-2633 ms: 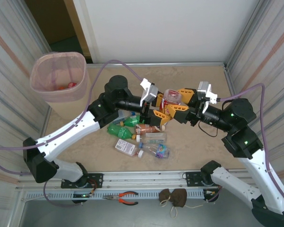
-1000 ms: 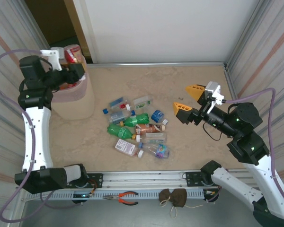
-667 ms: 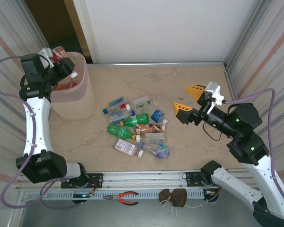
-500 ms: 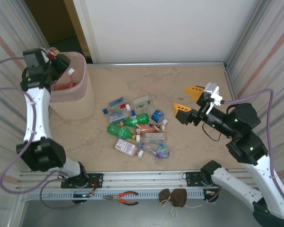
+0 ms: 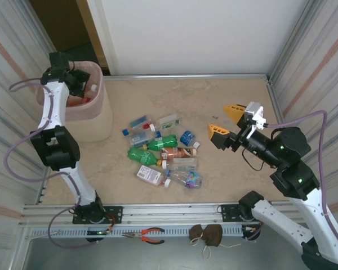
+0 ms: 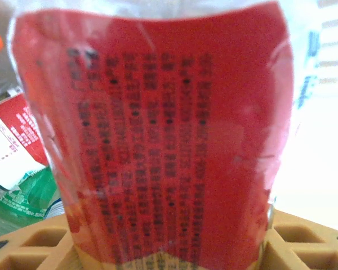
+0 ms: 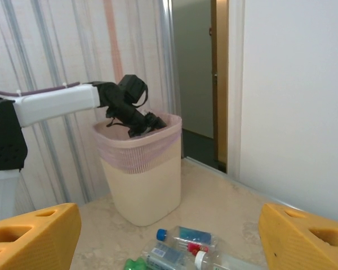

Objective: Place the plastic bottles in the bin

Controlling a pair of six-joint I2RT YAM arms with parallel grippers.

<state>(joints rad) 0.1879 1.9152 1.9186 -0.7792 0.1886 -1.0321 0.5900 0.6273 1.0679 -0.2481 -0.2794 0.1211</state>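
Note:
My left gripper [image 5: 79, 84] reaches down into the mouth of the pale pink bin [image 5: 93, 121] at the far left, shut on a clear plastic bottle with a red label [image 6: 169, 140]. In the left wrist view, a red-and-white label [image 6: 11, 140] and a green bottle [image 6: 22, 197] lie below it in the bin. Several plastic bottles [image 5: 160, 149] lie in a heap mid-table, green, clear and orange-brown. Right of the heap, my right gripper [image 5: 225, 122] hovers open and empty. The right wrist view looks over the nearest bottles [image 7: 183, 236] to the bin [image 7: 141, 185].
Striped curtains close in both sides, and a white wall [image 5: 186, 34] stands at the back. A dark doorway [image 7: 194, 67] opens behind the bin. Pliers [image 5: 152, 235] and a brown bundle [image 5: 205, 233] lie on the front rail.
My left arm has swung further left and lowered the red-labelled bottle from over the table into the bin's mouth. The right gripper has barely moved and stays open.

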